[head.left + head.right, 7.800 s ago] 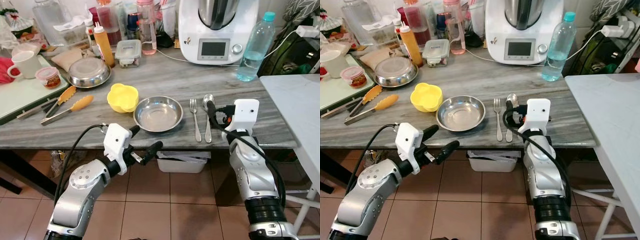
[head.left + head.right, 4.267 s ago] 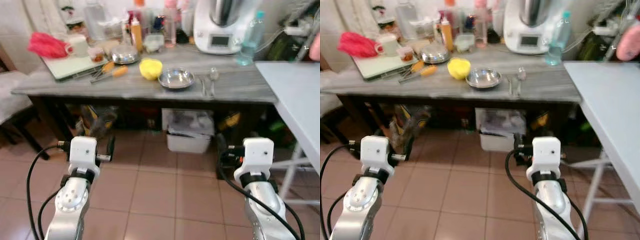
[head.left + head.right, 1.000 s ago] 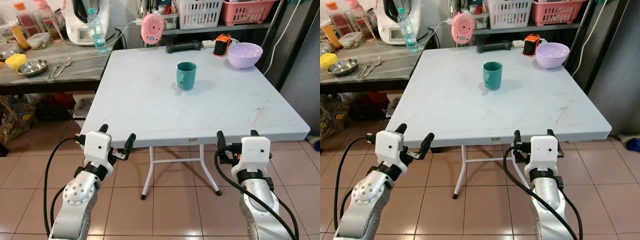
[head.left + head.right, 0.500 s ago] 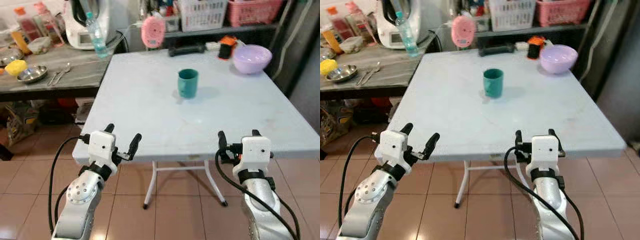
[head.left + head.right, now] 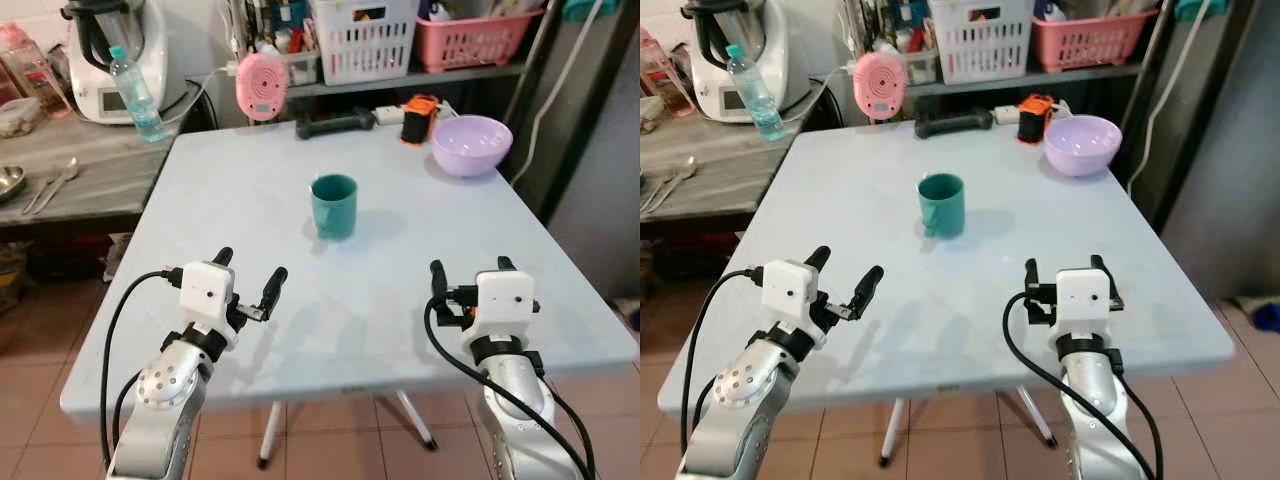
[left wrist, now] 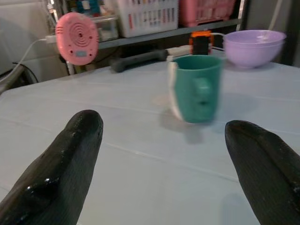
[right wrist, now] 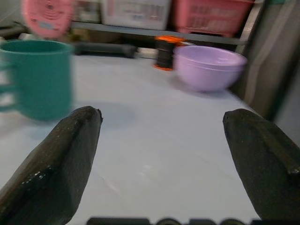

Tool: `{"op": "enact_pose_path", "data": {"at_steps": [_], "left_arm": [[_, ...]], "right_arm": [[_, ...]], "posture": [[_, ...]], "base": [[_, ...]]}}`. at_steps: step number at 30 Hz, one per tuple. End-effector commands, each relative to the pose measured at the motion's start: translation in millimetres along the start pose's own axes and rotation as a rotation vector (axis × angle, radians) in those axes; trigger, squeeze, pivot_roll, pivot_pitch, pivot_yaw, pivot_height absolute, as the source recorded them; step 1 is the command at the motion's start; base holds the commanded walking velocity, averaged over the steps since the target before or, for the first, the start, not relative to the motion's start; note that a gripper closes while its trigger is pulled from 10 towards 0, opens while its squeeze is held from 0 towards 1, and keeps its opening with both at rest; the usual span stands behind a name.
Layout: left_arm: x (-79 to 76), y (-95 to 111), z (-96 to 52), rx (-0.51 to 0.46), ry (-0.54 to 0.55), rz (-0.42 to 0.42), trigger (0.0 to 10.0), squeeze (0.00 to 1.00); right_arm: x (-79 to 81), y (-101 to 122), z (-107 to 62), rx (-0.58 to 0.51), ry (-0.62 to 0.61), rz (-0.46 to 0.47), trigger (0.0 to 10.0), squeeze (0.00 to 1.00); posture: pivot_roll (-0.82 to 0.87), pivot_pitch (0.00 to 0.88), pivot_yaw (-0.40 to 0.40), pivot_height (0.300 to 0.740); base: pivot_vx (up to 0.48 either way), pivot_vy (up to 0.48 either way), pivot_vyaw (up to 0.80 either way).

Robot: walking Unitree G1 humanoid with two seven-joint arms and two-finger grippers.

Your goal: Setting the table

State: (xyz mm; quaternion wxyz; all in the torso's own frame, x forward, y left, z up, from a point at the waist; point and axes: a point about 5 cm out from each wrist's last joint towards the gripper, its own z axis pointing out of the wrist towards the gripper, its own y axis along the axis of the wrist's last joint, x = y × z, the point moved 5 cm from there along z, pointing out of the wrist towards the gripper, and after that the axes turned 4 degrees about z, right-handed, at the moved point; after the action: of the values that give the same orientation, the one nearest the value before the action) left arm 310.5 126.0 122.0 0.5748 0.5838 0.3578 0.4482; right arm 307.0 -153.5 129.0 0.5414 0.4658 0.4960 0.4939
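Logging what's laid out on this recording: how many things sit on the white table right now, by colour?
Teal: 1, mug
Purple: 1, bowl
Black: 1, long handle-like thing
Orange and black: 1, small device
Total: 4
Both claws, left and right, hang open over the near edge, holding nothing.

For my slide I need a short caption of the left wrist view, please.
Open left claw hovers above the white table, facing a teal mug, with a lilac bowl behind.
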Motion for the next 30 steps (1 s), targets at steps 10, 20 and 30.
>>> {"op": "enact_pose_path", "data": {"at_steps": [10, 20, 30], "left_arm": [[8.9, -7.0, -14.0, 0.058, -0.007, 0.077, 10.0, 0.00], [8.3, -7.4, -27.5, 0.084, -0.045, 0.088, 10.0, 0.00], [2.1, -7.2, -38.8, 0.110, -0.119, 0.094, 10.0, 0.00]], "right_arm": [[46.0, 2.3, 7.8, -0.006, 0.140, 0.068, 10.0, 0.00], [82.2, 8.7, 10.6, -0.003, 0.254, 0.153, 10.0, 0.00], [110.8, 9.3, 22.4, 0.031, 0.281, 0.232, 10.0, 0.00]], "posture": [[0.06, 0.065, 0.087, 0.740], [0.09, 0.096, 0.102, 0.740], [0.12, 0.130, 0.120, 0.740]], "base": [[0.000, 0.000, 0.00], [0.000, 0.000, 0.00], [0.000, 0.000, 0.00]]}}
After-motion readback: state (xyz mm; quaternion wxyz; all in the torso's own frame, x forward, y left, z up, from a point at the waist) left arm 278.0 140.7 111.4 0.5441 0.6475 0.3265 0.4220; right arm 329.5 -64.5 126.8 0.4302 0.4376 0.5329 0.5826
